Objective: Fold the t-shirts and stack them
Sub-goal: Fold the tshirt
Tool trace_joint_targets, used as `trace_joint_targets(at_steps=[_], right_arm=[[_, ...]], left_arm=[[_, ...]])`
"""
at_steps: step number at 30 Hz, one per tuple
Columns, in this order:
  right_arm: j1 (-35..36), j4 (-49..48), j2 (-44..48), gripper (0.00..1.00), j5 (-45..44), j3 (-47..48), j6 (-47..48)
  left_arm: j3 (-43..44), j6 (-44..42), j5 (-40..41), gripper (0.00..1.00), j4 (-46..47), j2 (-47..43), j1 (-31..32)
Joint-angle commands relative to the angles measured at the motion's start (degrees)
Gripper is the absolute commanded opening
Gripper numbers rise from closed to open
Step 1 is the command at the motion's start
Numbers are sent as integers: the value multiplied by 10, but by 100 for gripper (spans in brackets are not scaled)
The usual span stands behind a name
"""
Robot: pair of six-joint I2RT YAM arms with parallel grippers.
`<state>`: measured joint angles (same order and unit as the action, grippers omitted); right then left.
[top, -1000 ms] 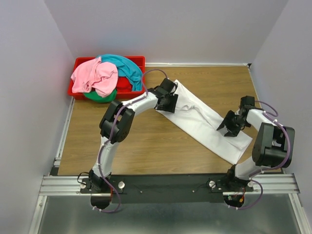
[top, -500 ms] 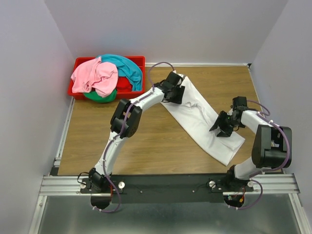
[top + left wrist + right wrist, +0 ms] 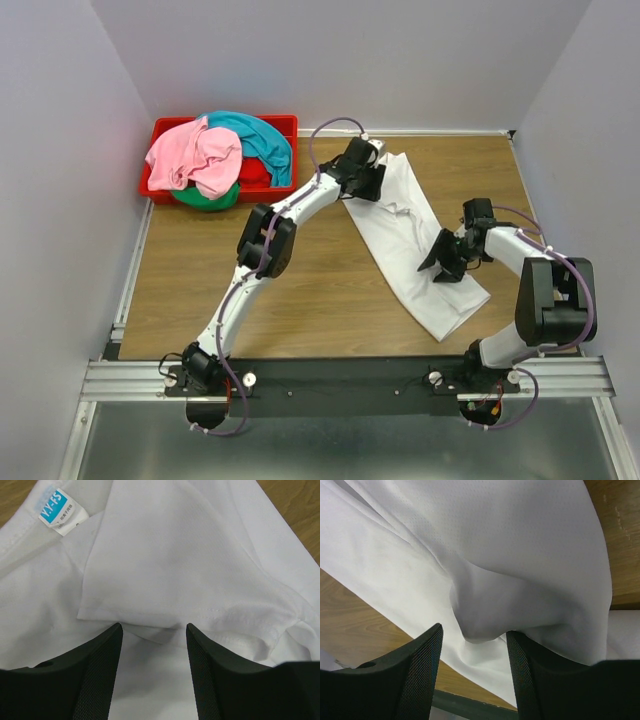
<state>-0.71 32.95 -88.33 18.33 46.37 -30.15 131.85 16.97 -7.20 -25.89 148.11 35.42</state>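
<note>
Shirt work: both grippers, left gripper and right gripper, are part open at the white t-shirt to spread it flat for folding.

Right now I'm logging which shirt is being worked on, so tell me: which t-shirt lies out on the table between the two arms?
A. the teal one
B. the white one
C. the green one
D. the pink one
B: the white t-shirt is stretched across the wooden table, while the pink t-shirt, the teal t-shirt and the green t-shirt sit piled in the red bin.
</note>
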Motion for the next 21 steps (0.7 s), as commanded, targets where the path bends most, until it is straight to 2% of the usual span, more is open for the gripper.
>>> trace_joint_targets(at_steps=[1,6,9,14,21], right_arm=[[5,39,11,61,-21,-3,-10],[26,96,40,61,-117,22,19],[29,99,40,61,-131,16,30],[43,88,31,62,-133,6,24],[90,62,-6,62,-115,-1,1]], left_arm=[[13,0,3,62,-9,-43,-11],[-89,48,25,62,11,-142,-14],[-138,72,11,62,9,-157,-12],[-175,78,-10,62,6,-135,-5],[-175,82,-36,62,11,-93,-4]])
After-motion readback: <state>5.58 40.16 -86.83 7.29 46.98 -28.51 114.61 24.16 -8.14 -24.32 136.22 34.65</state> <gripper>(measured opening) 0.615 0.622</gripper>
